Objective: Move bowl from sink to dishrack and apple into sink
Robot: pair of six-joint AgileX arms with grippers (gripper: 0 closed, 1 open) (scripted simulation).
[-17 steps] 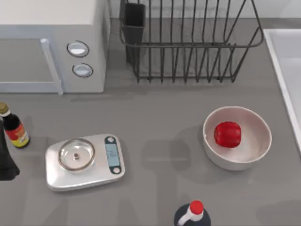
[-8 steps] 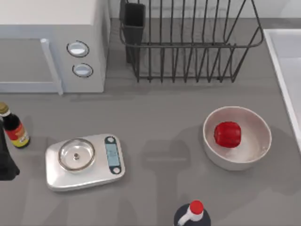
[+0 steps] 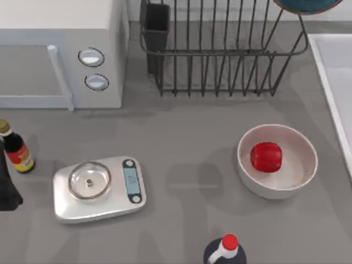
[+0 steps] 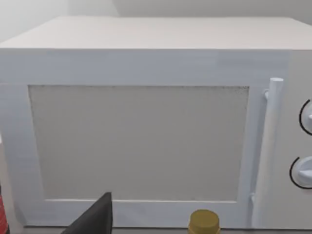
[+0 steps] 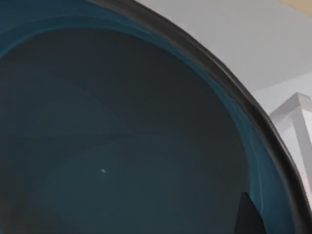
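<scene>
From above, the dishrack [image 3: 223,49] stands at the back of the grey table and serves as the landmark. A sliver of the teal-blue bowl [image 3: 307,5] with its reddish stripe shows at the top edge, above the dishrack's right far corner. To the right of the dishrack lies the sink [image 3: 335,82], its pale rim along the table's right side. In front of the dishrack, toward its right end, a white bowl [image 3: 278,160] holds the apple [image 3: 266,157]. Left of the dishrack is a microwave [image 3: 60,52]; well in front and left of it are a kitchen scale [image 3: 99,188] and a small dark bottle [image 3: 15,148]. A red-capped bottle [image 3: 225,250] sits at the near edge. Part of the idle left arm [image 3: 6,190] shows dark at the far left.

The left wrist camera faces the microwave door [image 4: 139,141], with a gold bottle cap [image 4: 204,222] below; whether that gripper's fingers are spread or closed cannot be told.

The right wrist camera looks into the bowl's dark blue inside [image 5: 122,146]; the bowl appears carried, though the finger grip cannot be told.

Risk, as a judgement: the bowl could catch the dishrack's upright bars, or slip and fall, if lowered off-centre or released too high.

Compared with half a second ago, the bowl has newly entered the top edge; everything else is unchanged.
</scene>
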